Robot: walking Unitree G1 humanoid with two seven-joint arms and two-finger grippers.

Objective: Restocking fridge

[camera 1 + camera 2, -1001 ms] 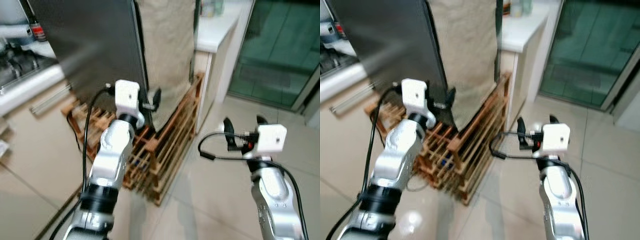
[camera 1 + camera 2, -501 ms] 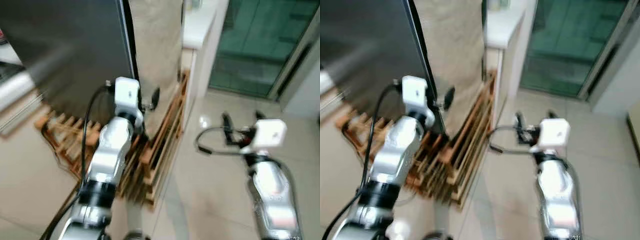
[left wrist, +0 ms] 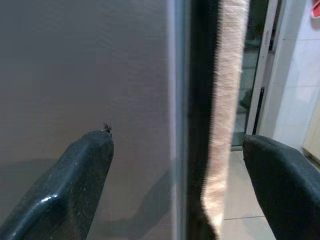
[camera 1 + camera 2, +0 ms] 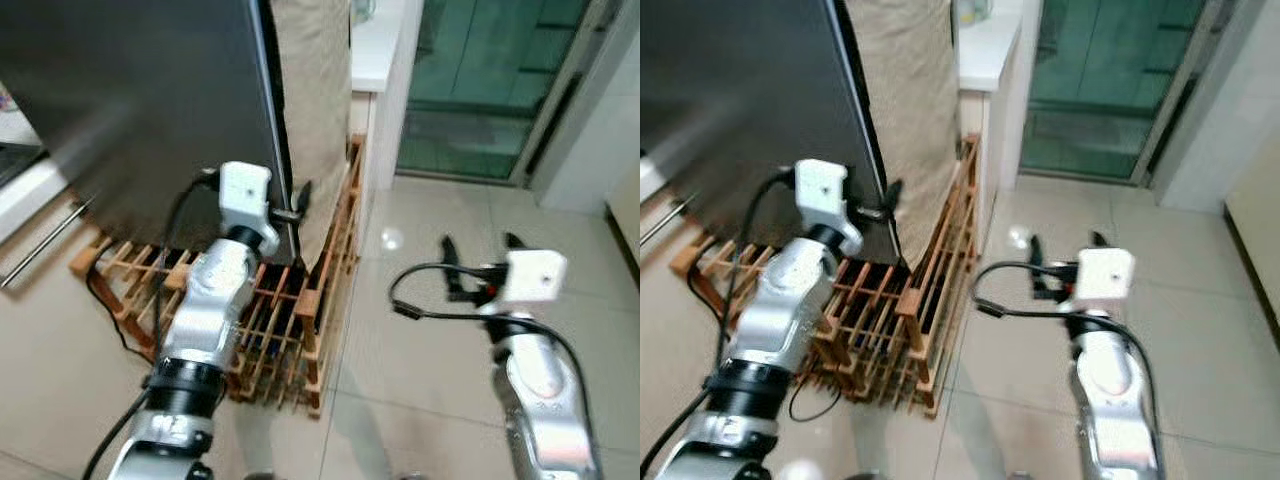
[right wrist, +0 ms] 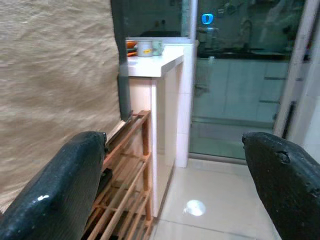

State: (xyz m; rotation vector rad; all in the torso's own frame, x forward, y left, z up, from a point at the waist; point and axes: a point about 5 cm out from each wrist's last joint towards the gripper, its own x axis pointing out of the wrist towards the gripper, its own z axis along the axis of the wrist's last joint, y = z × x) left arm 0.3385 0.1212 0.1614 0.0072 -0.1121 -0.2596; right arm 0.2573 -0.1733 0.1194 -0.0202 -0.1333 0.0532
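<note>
left gripper (image 4: 296,207) at the edge of the dark fridge door (image 4: 150,90), right gripper (image 4: 478,262) held over the tiled floor (image 4: 420,330).

the left gripper was released, its fingers (image 3: 82,170) spread to either side of the door's edge, one against the grey face and one beyond the beige cloth-covered side (image 4: 315,100). the right gripper was also released and empty, apart from the fridge. the fridge stood on a wooden slatted rack (image 4: 280,320), beside a white tabletop (image 4: 372,50) and a glass door (image 4: 480,80).
</note>
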